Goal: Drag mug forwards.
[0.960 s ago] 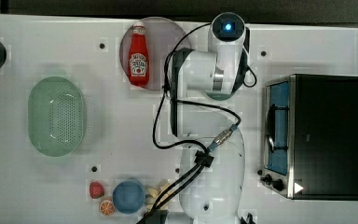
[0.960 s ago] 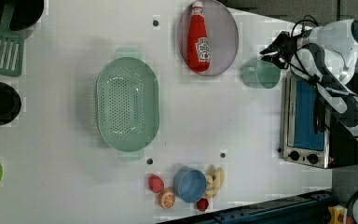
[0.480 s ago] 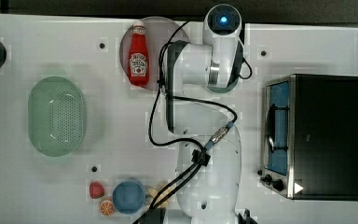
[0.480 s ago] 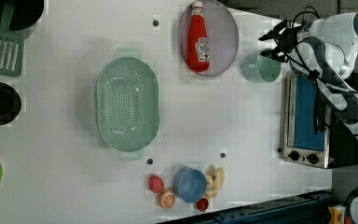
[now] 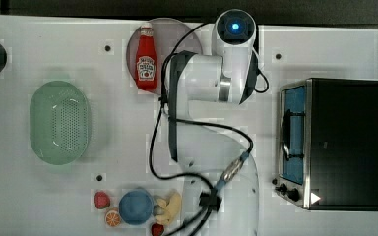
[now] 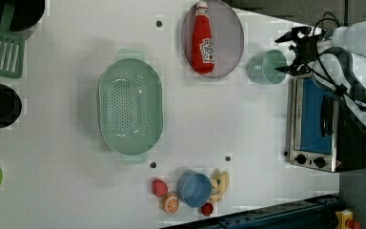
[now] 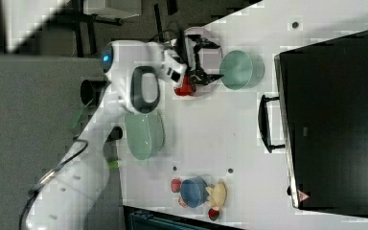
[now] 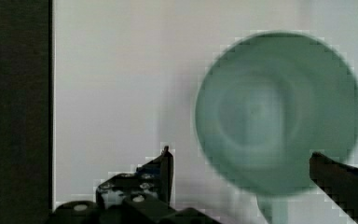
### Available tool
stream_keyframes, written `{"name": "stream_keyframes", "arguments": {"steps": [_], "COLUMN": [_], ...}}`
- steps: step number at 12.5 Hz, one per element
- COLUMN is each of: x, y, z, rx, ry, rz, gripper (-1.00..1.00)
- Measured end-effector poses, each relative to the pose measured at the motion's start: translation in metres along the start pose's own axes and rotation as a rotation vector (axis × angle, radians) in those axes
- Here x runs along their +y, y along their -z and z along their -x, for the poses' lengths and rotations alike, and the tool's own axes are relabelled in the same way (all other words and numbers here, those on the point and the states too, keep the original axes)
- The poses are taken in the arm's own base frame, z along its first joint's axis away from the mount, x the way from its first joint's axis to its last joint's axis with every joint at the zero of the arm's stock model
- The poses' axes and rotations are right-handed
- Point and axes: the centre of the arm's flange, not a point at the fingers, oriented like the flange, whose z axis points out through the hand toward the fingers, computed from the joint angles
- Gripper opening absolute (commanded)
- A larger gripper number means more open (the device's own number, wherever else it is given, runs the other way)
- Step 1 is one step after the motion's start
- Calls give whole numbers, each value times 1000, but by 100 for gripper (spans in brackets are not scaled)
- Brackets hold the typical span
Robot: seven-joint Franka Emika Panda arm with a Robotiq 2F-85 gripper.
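Now my claw (image 6: 289,51) gapes wide, gripping nothing, at the left view's upper right; the mug (image 6: 266,67) stands beside it, free. I should lift clear without nudging its rim.

The top view looks straight down on the white surface (image 5: 334,44). The left and right views look down at it obliquely from opposite sides; both share the toaster oven (image 6: 321,126) and colander (image 6: 130,106). The wrist view sits close above the mug (image 8: 277,112).

teal-green mug (image 6: 266,67), red ketchup bottle (image 6: 203,38)
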Motion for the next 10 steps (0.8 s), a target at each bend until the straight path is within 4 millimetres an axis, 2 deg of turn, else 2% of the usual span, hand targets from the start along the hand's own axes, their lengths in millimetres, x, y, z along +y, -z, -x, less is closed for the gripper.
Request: {"name": "stream_keyframes", "arguments": {"steps": [2,4,7,10], "x": [8,32,75,91], "y": [35,63,99,146], "z": [10,23,44,56], "rx": [-12,-33,-36,-57], "ry": [19,79,264,391], "rz": [-37,-39,-52,-108], "gripper": [100,100,100,100]}}
